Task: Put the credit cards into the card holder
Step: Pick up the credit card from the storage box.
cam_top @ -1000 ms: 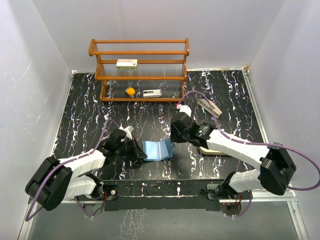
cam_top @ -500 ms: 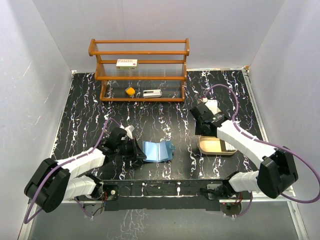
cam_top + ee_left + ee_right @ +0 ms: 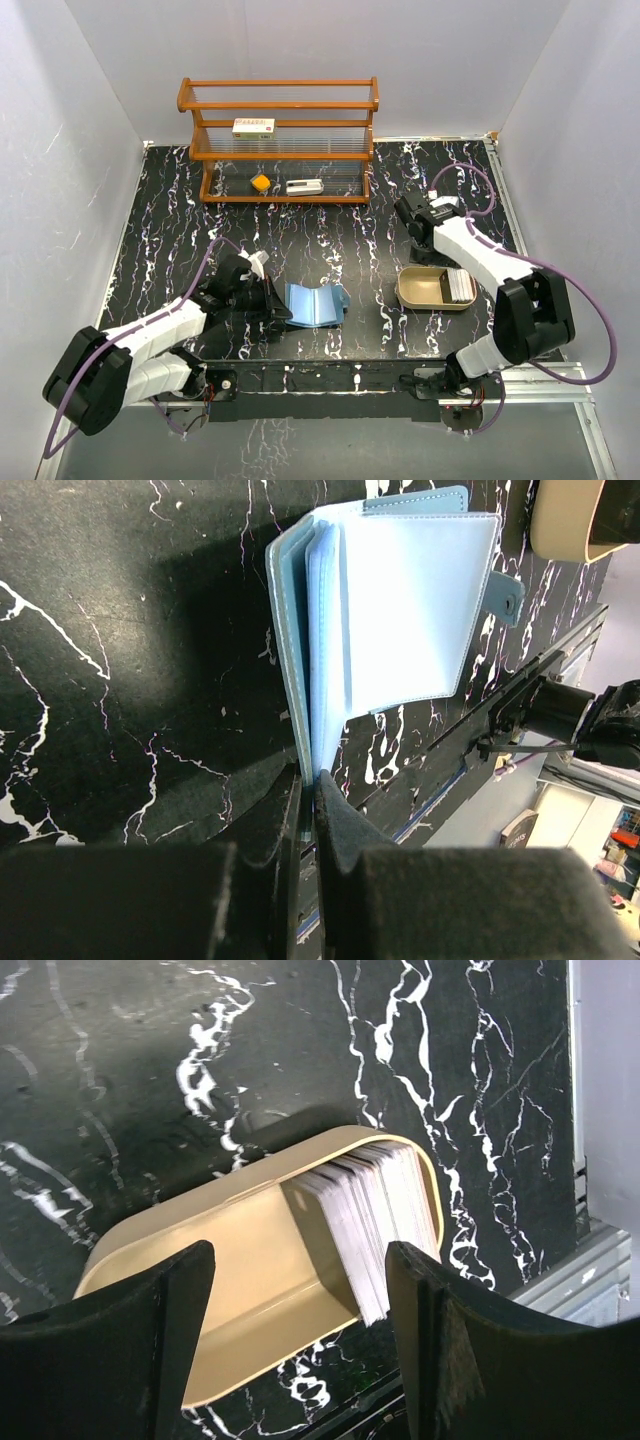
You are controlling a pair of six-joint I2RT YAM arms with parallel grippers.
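The blue card holder [image 3: 313, 303] lies open on the black marble table, its pale blue inside [image 3: 400, 610] facing up. My left gripper [image 3: 275, 305] is shut on the holder's left cover edge, the fingertips [image 3: 340, 815] pinching the thin blue flap. The credit cards [image 3: 385, 1220] stand on edge as a pale stack at the right end of a tan oval tray [image 3: 420, 290]. My right gripper [image 3: 422, 243] hovers above and behind the tray. It is open, and in the right wrist view the tray [image 3: 230, 1260] shows between its fingers [image 3: 185, 1300]. Nothing is held in it.
A wooden shelf rack [image 3: 278, 140] stands at the back, with a white box with red marks [image 3: 254, 127] on its middle shelf and a small orange item [image 3: 260, 182] and a white item [image 3: 304, 186] below. White walls enclose the table on three sides.
My right arm has swung away from the card holder to the right and now sits over the tray, its jaws wider apart. The left gripper and the holder have not moved.
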